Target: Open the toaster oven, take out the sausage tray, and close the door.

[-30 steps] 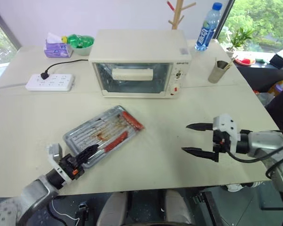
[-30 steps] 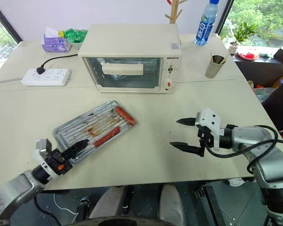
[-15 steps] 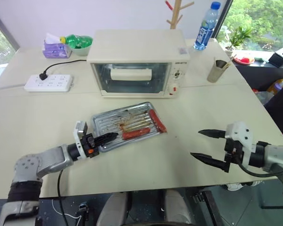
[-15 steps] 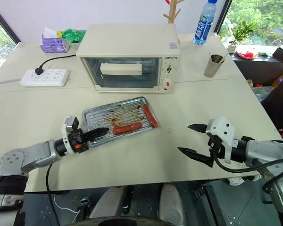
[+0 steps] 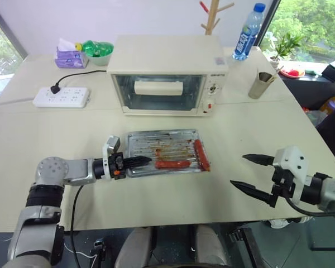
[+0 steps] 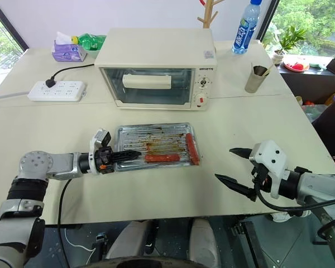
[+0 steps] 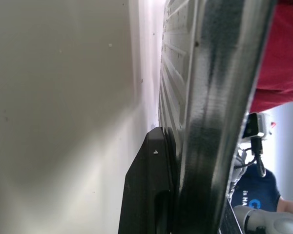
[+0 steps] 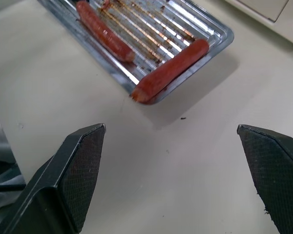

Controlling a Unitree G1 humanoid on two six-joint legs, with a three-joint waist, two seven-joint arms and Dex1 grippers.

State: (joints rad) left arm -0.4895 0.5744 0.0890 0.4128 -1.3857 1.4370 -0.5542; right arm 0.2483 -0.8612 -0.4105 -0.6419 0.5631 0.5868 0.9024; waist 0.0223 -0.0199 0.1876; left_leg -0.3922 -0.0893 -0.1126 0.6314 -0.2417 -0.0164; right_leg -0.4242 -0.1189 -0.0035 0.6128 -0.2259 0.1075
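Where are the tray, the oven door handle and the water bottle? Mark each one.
tray (image 5: 138, 139), left eye view, bare ribbed base near its left end
handle (image 5: 158, 87), left eye view, middle of the cream bar
bottle (image 6: 240, 34), right eye view, blue label

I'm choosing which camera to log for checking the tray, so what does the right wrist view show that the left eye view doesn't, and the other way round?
Only the right wrist view: the sausage tray's ribbed base and greasy streaks up close, and one sausage lying over its rim.

Only the left eye view: the toaster oven with its door closed, the power strip, the water bottle, and the left tool shut on the tray's edge.

Both: the tray on the table, two sausages, and the open right tool.
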